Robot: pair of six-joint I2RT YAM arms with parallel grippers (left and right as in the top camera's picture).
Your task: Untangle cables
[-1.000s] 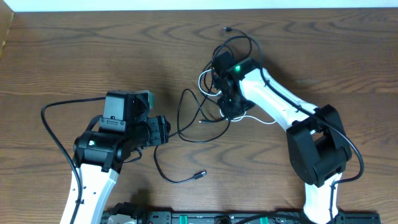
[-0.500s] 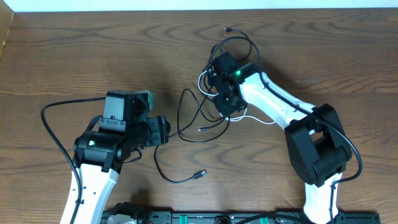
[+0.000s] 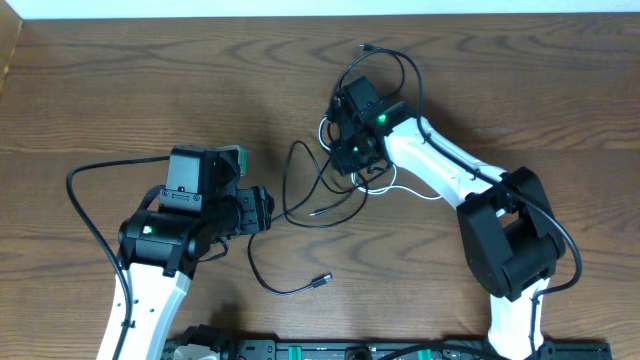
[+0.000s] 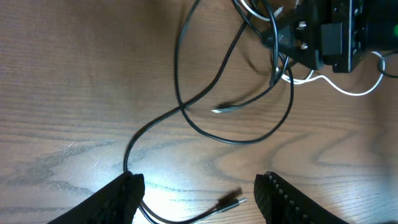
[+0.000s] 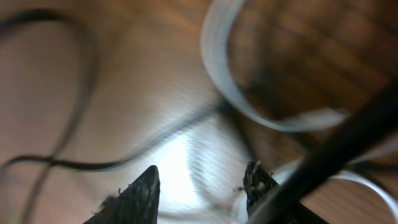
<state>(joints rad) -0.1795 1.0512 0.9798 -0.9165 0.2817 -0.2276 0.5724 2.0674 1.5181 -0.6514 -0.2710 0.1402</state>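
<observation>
The table is brown wood with a wavy, streaked grain and a dull sheen. On it lie the black cables, thin, smooth cords in loose, open loops. One curls near the left arm and ends in a small silvery plug. The others cross one another mid-table and run up into a knot of loops under the right arm. The white cable bends out of that knot in a soft arc to the right. The left gripper is spread wide and grips nothing. One black cord runs under its left finger. The right gripper hangs in the knot with its dark tips somewhat apart and bare wood between them. A blurred black cord crosses its right finger, with the white cable just beyond.
</observation>
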